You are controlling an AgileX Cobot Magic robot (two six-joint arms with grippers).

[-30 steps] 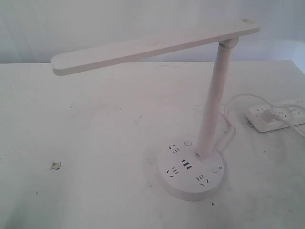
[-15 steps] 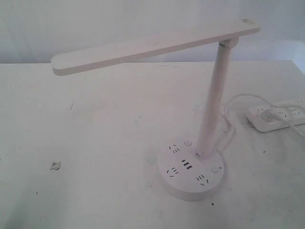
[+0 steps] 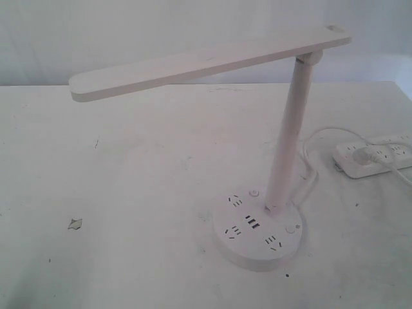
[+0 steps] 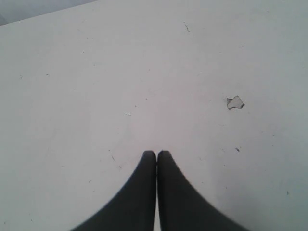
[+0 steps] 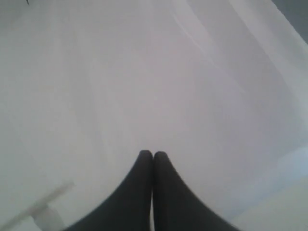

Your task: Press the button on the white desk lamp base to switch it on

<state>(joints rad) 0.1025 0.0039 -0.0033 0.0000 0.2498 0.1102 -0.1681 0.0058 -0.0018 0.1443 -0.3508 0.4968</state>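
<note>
Lamp [image 3: 290,135]: white; stood right of centre in the exterior view, its slim pole [image 3: 282,170] slanting up from the foot.
Head [image 3: 206,61]: long flat bar, reached out leftward from the pole top, well above the table.
Table [image 3: 129,180]: white, scuffed.
Lamp base [image 3: 257,241]: thick round disc, flat on the table toward the near edge; pole rooted at its rear right.
Rear button [image 3: 254,192]: small, round, at the back rim just left of the pole foot.
Side button [image 3: 293,228]: small, round, near the right rim.
USB ports [image 3: 252,224]: three, dark, mid top face, outlet slots around them.
Power strip [image 3: 376,156]: lay at the table's right edge, well apart from the base; one plug seated in it.
Cable [image 3: 312,145]: white, looped from the strip toward the back of the pole.
Chip [image 3: 74,223]: flaked spot on the table, far left of the base; also seen from the left wrist [image 4: 235,102].
Left gripper [image 4: 156,153]: dark fingers pressed together, nothing between them, over bare table.
Right gripper [image 5: 153,154]: fingers pressed tip to tip, nothing held, over a pale surface; view blurred, and a pale shape [image 5: 45,209] beside it was the lamp's head and pole top.
</note>
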